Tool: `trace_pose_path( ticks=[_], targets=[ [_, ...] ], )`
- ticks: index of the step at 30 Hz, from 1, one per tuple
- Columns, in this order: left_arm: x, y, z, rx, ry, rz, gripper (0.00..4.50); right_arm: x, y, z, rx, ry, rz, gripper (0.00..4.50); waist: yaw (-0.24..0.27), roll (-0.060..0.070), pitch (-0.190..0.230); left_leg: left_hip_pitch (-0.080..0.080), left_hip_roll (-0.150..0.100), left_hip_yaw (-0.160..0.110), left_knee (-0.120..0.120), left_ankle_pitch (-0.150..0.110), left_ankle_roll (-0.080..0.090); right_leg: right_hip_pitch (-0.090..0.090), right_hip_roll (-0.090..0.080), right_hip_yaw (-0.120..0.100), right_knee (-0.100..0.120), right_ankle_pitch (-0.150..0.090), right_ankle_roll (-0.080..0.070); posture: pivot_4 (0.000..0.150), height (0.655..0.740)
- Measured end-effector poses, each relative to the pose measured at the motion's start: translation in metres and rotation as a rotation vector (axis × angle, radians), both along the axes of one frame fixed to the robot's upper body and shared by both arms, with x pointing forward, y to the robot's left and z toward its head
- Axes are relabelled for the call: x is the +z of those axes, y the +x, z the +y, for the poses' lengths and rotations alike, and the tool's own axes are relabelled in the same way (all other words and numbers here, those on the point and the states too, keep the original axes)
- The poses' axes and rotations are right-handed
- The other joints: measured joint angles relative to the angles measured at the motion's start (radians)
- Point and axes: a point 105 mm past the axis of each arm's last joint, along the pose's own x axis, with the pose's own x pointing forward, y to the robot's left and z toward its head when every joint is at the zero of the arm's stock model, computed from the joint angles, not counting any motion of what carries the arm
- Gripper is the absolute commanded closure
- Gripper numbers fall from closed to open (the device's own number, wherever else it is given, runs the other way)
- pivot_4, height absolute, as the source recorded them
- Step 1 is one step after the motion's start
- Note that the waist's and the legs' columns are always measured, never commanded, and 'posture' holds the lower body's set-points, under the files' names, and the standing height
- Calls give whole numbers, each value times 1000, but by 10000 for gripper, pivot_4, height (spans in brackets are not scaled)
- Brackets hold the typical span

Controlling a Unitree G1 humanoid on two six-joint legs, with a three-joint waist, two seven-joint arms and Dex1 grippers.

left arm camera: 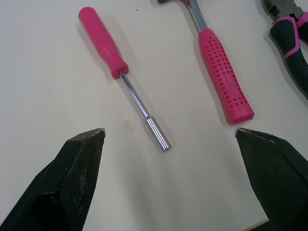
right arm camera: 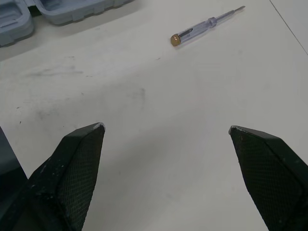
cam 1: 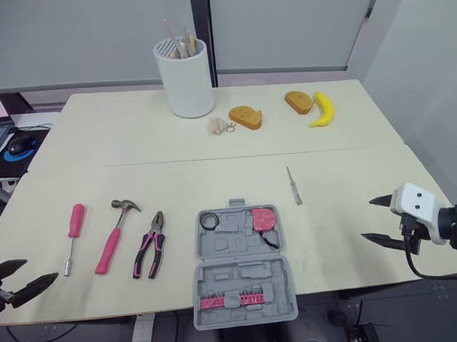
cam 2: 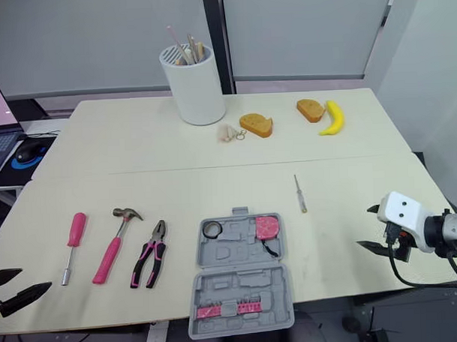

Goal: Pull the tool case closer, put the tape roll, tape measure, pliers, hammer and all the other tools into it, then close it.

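Clock set on the desk, 6 o'clock = near edge by the robot.

**Case:** tool case lies open at 6 o'clock, its near half apparently overhanging the desk edge. Judged: the pull-closer step is done.

**Loaded:**
- tape roll, in the far half at the 11 o'clock corner
- tape measure, in the far half at the 1 o'clock corner
- a pink bit strip sits in the near half

**Not yet loaded, on the bare desk:**
- pliers, just beside the case at its 9 o'clock, not touching it
- hammer, next out toward 8 o'clock, pink handle toward the robot
- nut driver, furthest out, near the 8 o'clock edge
- small screwdriver, alone at 1 o'clock from the case

**Claws:**
- left claw, low at 8 o'clock, spread wide and holding nothing; its wrist view looks down on the nut driver's socket end and the hammer handle
- right claw, at 4 o'clock, also wide open and empty, over bare desk and well apart from the screwdriver

**Not part of the job:** white cup, bread slices and banana, along 12 to 1 o'clock.

**Progress estimate:** roughly a third. Four tools remain to load, then the lid has to be folded shut.
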Motion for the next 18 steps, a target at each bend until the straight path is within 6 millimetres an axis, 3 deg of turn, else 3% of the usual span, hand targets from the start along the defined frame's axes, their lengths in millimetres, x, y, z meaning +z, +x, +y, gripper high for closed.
trace_pose_path(
  ticks=[6,9,18],
  targets=[
    [-3,-6,-4,5,-10,13,0,6,5,4,5,4,-26,311,0,0,0,0,0,0,0,0,0,0,0,0,-1,0,0,1500,7337],
    [-6,-7,-20,-20,-38,10,0,15,12,16,49,11,-78,311,-3,0,0,0,0,1,0,0,0,0,0,1,-1,0,0,1500,7337],
    [-5,4,-94,-9,-198,-91,0,35,2,95,327,176,-69,311,-1,-1,-1,-1,-1,-1,0,0,0,2,0,1,-2,1,1,1500,7337]
  ],
)
